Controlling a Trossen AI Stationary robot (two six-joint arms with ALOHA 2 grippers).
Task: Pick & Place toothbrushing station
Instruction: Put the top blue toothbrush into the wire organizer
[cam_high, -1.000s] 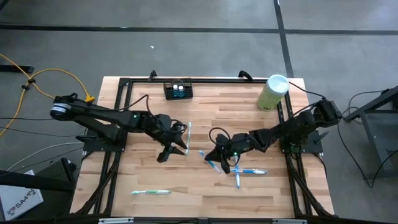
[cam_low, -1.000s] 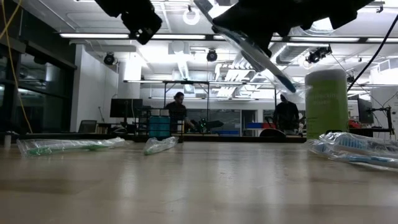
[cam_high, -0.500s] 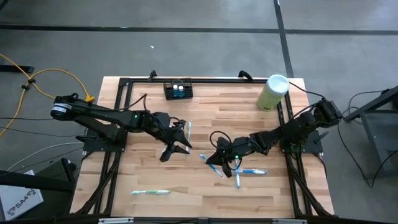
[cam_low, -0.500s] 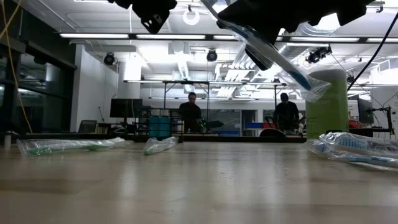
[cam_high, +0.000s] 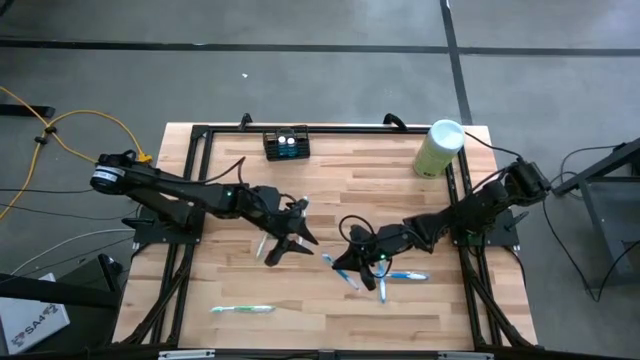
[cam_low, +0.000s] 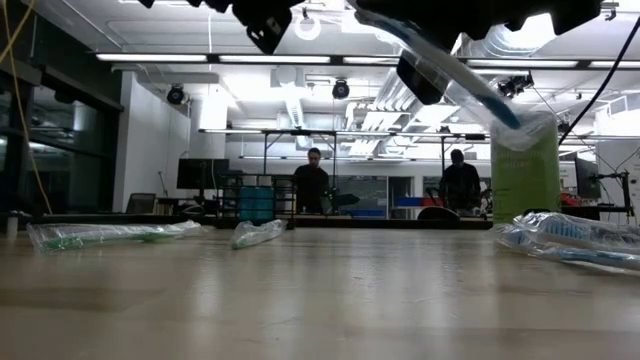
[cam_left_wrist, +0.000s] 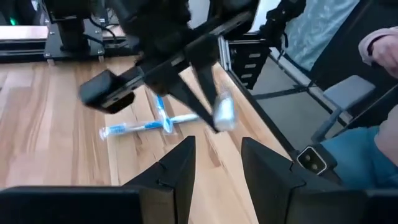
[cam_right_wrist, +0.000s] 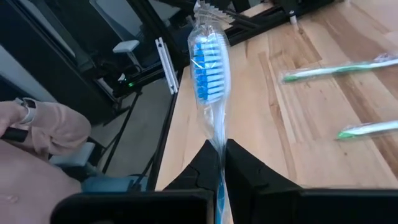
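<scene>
The toothbrushing station, a small black slotted holder, stands at the table's far edge, left of centre, away from both grippers. My right gripper hangs over the middle of the table, shut on a blue toothbrush in a clear wrapper. In the low view this toothbrush slants above the table. My left gripper is open and empty just to the left of the right gripper, with its fingers pointing toward it. My right gripper pinches the wrapped toothbrush by its handle between its two fingers. The brush runs on past the fingertips in line with them, bristle head farthest out. The toothbrush is lifted clear of the table and slants with its head highest.
A pale green cylinder with a white lid stands at the far right corner. Two wrapped blue toothbrushes lie crossed right of the right gripper. One green toothbrush lies near the front edge, another beside the left gripper. A person's sleeve shows beyond the table.
My left gripper has moved toward the table's right, closer to the right gripper, tipping as it went, and has stayed open. My right gripper has carried the toothbrush a little toward the near edge, still clear of the table.
</scene>
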